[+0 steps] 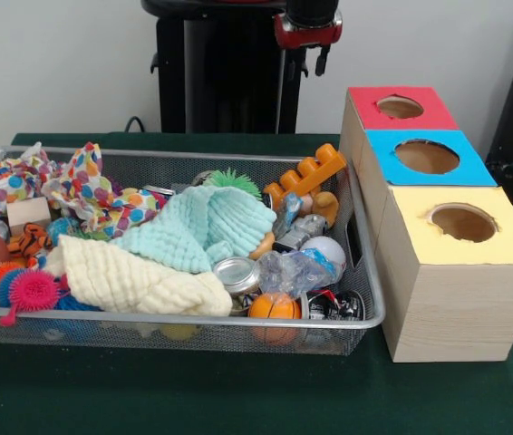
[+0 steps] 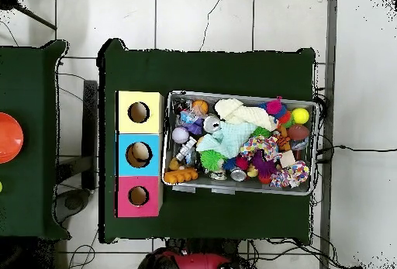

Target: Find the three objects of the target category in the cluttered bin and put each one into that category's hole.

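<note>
The silver wire-mesh bin [image 1: 372,304] stands on the green table, full of mixed things; in the overhead view its rim [image 2: 233,191] lies right of the boxes. One crushed clear plastic bottle [image 1: 295,270] with blue print lies near the bin's front right, next to a white ball [image 1: 329,249]. A second clear crinkly piece [image 1: 285,214] shows behind it, by the orange toy. No third bottle shows. The gripper [image 1: 308,60] hangs drawn back at the picture's top, well above and behind the bin, holding nothing that I can see.
Three wooden boxes with holes stand right of the bin: red [image 1: 365,113], blue [image 1: 383,165], yellow [image 1: 420,246]. A mint cloth [image 1: 207,227] and a cream cloth [image 1: 130,276] cover the bin's middle. A metal can [image 1: 236,272], an orange ball [image 1: 273,306] and spiky toys lie around.
</note>
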Controlling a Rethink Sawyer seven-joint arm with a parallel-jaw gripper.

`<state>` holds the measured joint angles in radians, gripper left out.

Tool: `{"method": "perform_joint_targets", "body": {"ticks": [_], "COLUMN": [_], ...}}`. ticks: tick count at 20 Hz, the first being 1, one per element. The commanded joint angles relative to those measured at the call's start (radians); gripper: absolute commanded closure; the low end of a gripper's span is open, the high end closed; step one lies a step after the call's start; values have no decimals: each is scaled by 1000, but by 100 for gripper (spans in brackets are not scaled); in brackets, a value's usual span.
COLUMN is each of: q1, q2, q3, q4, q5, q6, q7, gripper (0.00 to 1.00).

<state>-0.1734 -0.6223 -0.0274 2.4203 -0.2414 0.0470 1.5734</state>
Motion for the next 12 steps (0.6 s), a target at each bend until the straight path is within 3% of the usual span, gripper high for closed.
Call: {"method": "perform_joint_targets", "body": {"ticks": [1, 7, 12], "q1": [7, 0, 7], "q2": [144, 170, 146], "q3": [45, 55, 54], "q4": [-257, -286, -302], "q5": [57, 57, 61], "q6": [-69, -70, -24], "q7": [163, 168, 161], "gripper": [0, 0, 0]}}
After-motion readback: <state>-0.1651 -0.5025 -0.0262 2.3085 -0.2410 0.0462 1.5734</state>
